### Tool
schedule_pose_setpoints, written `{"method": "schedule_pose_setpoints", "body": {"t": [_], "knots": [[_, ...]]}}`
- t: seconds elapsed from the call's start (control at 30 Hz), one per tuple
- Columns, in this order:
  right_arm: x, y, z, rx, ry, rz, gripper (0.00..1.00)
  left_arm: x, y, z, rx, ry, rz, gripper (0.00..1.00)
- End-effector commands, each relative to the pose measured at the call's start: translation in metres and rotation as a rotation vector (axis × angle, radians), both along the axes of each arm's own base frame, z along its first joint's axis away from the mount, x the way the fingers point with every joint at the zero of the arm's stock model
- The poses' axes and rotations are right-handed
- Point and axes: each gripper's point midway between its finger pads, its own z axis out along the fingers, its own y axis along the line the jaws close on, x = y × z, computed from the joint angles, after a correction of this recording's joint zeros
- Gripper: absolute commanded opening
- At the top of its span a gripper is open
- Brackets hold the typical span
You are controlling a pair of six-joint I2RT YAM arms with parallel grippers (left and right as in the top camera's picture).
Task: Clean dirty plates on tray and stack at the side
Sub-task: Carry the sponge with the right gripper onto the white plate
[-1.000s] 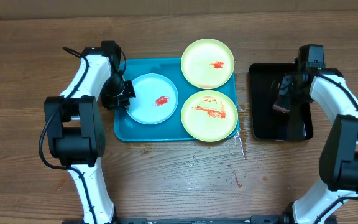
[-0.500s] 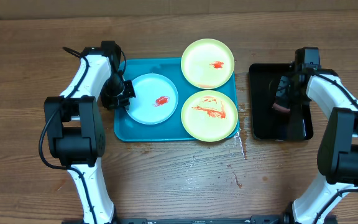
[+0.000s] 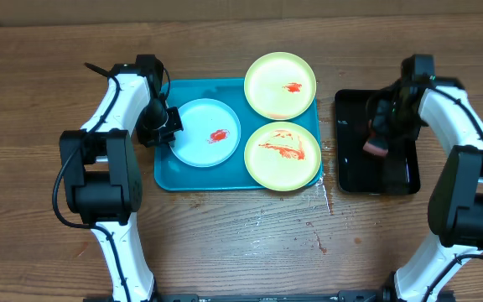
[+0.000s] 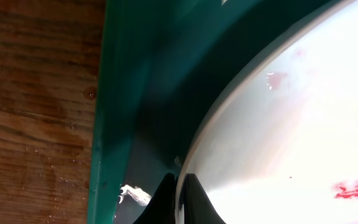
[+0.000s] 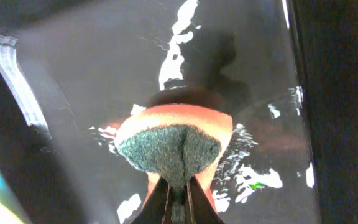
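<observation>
The tray [image 3: 168, 178] lies long axis left-right; left tool [image 4: 178, 188] pinches the white plate [image 3: 206, 132]'s rim, right tool [image 5: 178, 186] pinches a sponge [image 5: 173, 134].

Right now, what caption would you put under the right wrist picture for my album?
The right gripper pinches an orange sponge with a green scrubby side over the wet black tray.

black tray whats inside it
An orange sponge with a green scouring face, pinched by the right tool, over the wet black tray. The floor around the sponge is visible.

Overhead looks straight down on the table [image 3: 241, 243] — left wrist close over the tray [image 4: 123, 93], right over black tray [image 5: 73, 74]
</observation>
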Motion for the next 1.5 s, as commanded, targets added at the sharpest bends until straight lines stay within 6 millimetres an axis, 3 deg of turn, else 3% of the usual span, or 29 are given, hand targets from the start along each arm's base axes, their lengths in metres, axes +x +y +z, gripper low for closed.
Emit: {"method": "schedule_pose_setpoints", "body": {"t": [0.0,0.13,0.27,0.33,0.47,0.6,0.77,0.97,1.2,1.47], "knots": [[0.023,0.016,0.044,0.084,-0.084,0.034,0.04,0.002,0.002,-0.005,0.016,-0.001,0.001,0.04],[0.023,0.025,0.069,0.12,-0.085,0.079,0.04,0.006,0.002,-0.006,0.012,-0.018,-0.022,0.04],[0.024,0.061,0.09,0.237,-0.121,0.19,0.04,0.009,0.001,-0.006,0.002,-0.034,-0.046,0.04],[0.025,0.088,0.099,0.313,-0.147,0.242,0.04,0.012,-0.006,-0.005,-0.037,-0.051,-0.076,0.05],[0.027,0.163,0.117,0.463,-0.222,0.418,0.04,0.017,-0.015,-0.004,-0.094,-0.077,-0.1,0.04],[0.026,0.225,0.12,0.443,-0.264,0.503,0.04,0.019,-0.015,-0.004,-0.092,-0.082,-0.101,0.04],[0.024,0.287,0.102,0.282,-0.308,0.506,0.04,0.019,-0.014,-0.004,-0.089,-0.082,-0.1,0.04],[0.022,0.331,0.06,0.129,-0.334,0.471,0.04,0.018,-0.014,-0.004,-0.089,-0.08,-0.1,0.04],[0.035,0.36,0.016,0.081,-0.379,0.483,0.04,0.019,-0.015,-0.004,-0.092,-0.082,-0.1,0.04],[0.042,0.351,-0.019,0.061,-0.336,0.458,0.04,0.018,-0.015,-0.004,-0.092,-0.081,-0.1,0.04]]}}
